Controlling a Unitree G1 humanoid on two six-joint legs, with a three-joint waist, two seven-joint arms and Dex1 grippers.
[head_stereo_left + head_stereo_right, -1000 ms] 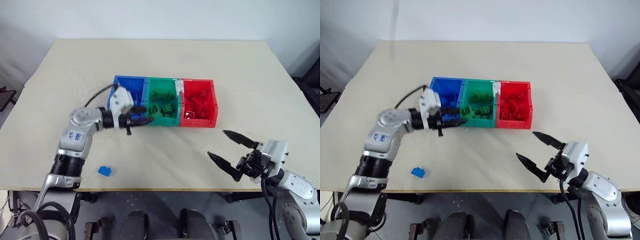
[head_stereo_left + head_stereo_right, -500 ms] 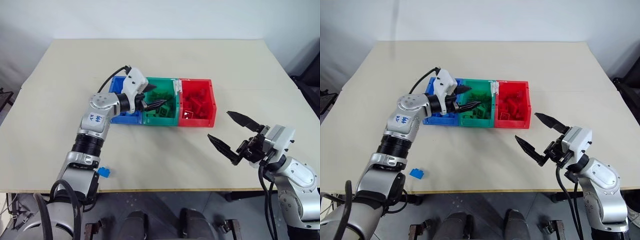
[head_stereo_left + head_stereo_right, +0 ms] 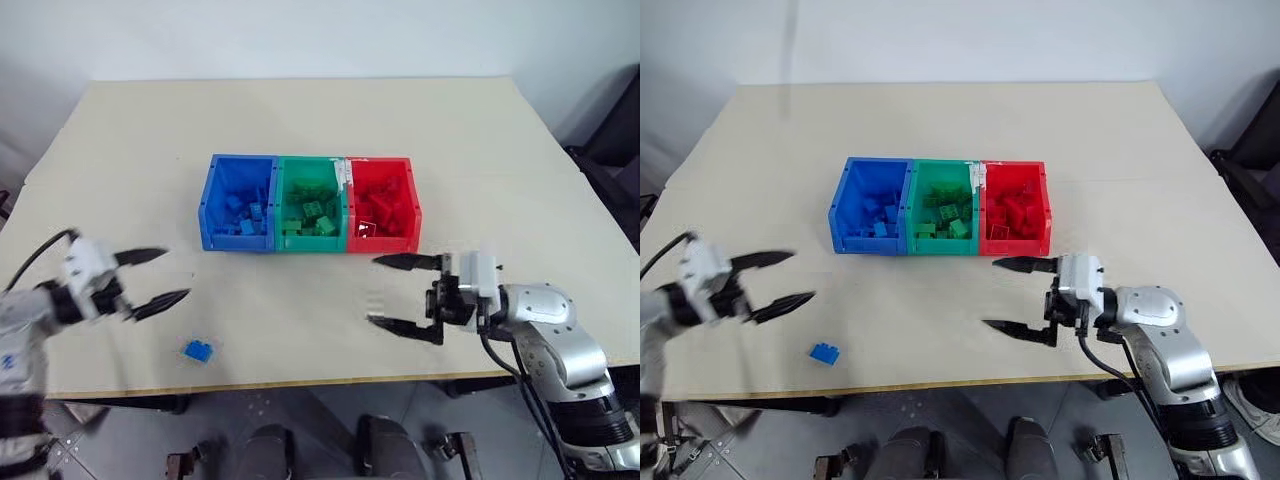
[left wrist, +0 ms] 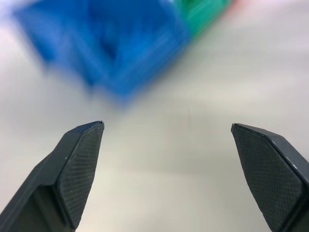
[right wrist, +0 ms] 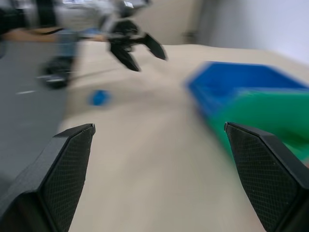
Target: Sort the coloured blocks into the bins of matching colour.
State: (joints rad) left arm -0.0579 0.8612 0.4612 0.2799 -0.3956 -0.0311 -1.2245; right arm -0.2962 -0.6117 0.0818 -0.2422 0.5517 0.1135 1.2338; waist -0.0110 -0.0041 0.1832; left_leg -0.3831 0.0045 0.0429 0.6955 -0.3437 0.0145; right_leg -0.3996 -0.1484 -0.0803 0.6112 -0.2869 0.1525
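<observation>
Three joined bins stand mid-table: blue (image 3: 237,243), green (image 3: 310,243) and red (image 3: 386,245), each holding several blocks of its own colour. One blue block (image 3: 198,350) lies alone near the table's front left edge. My left gripper (image 3: 172,275) hovers open and empty just up and left of that block, pointing toward the bins. My right gripper (image 3: 375,290) is open and empty in front of the red bin, pointing left. In the right wrist view, the blue block (image 5: 99,97) and the left gripper (image 5: 135,46) lie ahead between the open fingers.
The beige table (image 3: 300,130) stretches beyond the bins. Its front edge (image 3: 300,382) runs close below the lone block and both grippers. In the left wrist view, the blue bin (image 4: 111,53) shows blurred ahead.
My left gripper opened over the green bin, then swung back to the table's front left. My right gripper moved left and turned to point left.
</observation>
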